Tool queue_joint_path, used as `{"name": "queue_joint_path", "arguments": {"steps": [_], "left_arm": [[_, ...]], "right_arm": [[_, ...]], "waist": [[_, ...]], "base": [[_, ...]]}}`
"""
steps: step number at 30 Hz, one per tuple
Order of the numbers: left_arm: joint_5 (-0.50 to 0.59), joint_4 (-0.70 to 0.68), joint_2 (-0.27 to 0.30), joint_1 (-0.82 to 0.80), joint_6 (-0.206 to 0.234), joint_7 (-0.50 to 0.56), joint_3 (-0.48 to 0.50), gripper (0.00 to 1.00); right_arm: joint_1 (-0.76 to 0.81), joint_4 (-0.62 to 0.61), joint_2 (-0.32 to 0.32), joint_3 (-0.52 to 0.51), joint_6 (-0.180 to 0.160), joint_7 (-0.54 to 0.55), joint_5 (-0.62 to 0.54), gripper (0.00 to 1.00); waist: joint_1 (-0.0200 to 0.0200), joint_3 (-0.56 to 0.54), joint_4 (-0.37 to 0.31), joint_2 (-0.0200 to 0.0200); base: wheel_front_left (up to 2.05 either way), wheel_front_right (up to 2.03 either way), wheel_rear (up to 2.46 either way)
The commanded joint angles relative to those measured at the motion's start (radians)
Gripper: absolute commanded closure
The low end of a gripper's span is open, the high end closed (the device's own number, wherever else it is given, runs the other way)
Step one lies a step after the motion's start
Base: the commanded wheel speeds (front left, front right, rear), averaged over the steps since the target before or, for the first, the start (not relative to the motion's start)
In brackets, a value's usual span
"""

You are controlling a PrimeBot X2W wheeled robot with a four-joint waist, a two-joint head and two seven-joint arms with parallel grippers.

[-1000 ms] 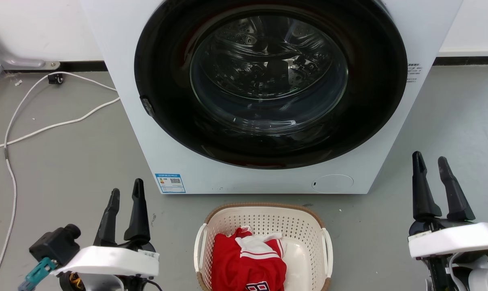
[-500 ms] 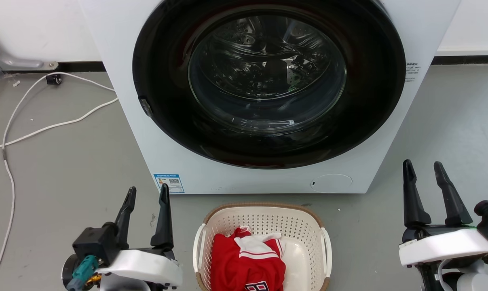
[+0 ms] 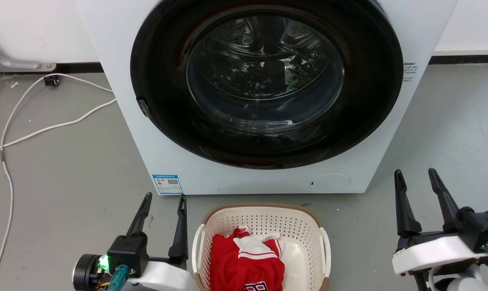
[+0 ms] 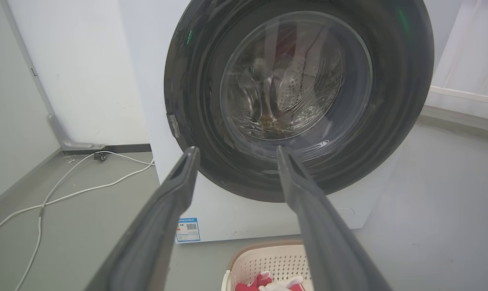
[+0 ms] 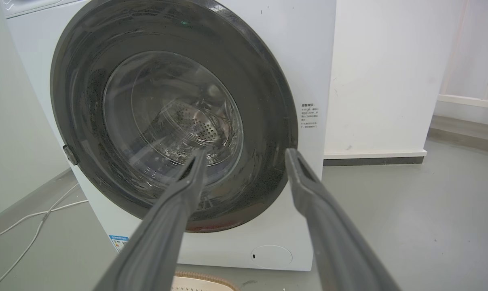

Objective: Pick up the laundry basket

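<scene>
Both closing inward: left claw [image 3: 165, 196], released, sits just beside the laundry basket [image 3: 227, 208]; right claw [image 3: 415, 171], released, stands apart; grasp pending.

I've got my left gripper [image 3: 165, 196] and right gripper [image 3: 414, 171] held up, jaws spread apart, pointing forward.

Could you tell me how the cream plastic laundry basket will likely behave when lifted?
The cream perforated plastic laundry basket probably stays stiff: moulded walls, thick brown rim. Likely light, holding a red-and-white garment. Lifted by one white handle, it may tilt.
</scene>
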Motion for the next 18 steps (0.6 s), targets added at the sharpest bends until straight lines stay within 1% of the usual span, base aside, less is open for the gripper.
{"name": "queue_joint_path", "arguments": {"steps": [1, 3, 5, 9, 15, 16, 18], "left_arm": [[0.018, -0.007, 0.009, -0.015, 0.009, -0.009, -0.008, 0.00], [0.035, -0.004, 0.015, -0.014, 0.022, -0.016, -0.027, 0.00], [0.035, -0.006, 0.014, -0.010, 0.027, -0.020, -0.032, 0.00], [0.022, -0.022, 0.000, 0.003, 0.013, -0.029, -0.021, 0.00], [0.013, -0.035, -0.039, 0.033, -0.059, -0.041, 0.040, 0.00], [0.031, -0.032, -0.050, 0.041, -0.088, -0.045, 0.056, 0.00], [0.049, -0.027, -0.063, 0.050, -0.113, -0.049, 0.072, 0.00]], "right_arm": [[-0.002, -0.006, -0.002, 0.000, 0.002, -0.008, -0.023, 0.00], [0.001, -0.001, -0.002, -0.005, 0.002, -0.015, -0.054, 0.00], [0.007, 0.007, -0.002, -0.009, 0.002, -0.015, -0.062, 0.00], [0.008, 0.011, -0.002, -0.018, 0.002, -0.023, -0.087, 0.00], [0.013, 0.014, -0.002, -0.016, 0.001, -0.039, -0.102, 0.00], [0.016, 0.022, -0.002, -0.019, 0.001, -0.044, -0.084, 0.00], [0.017, 0.031, -0.002, -0.019, 0.001, -0.049, -0.072, 0.00]], "waist": [[0.0000, 0.000, 0.000, 0.0000], [0.0000, -0.001, -0.001, 0.0000], [0.0000, -0.002, -0.002, 0.0000], [0.0000, -0.002, -0.003, 0.0000], [0.0000, 0.001, -0.007, 0.0000], [0.0000, 0.002, -0.007, 0.0000], [0.0000, 0.002, -0.008, 0.0000]], "base": [[0.00, 0.00, 0.00], [0.00, 0.00, 0.00], [0.00, 0.00, 0.00], [0.00, 0.00, 0.00], [0.00, 0.00, 0.00], [0.00, 0.00, 0.00], [0.00, 0.00, 0.00]]}}
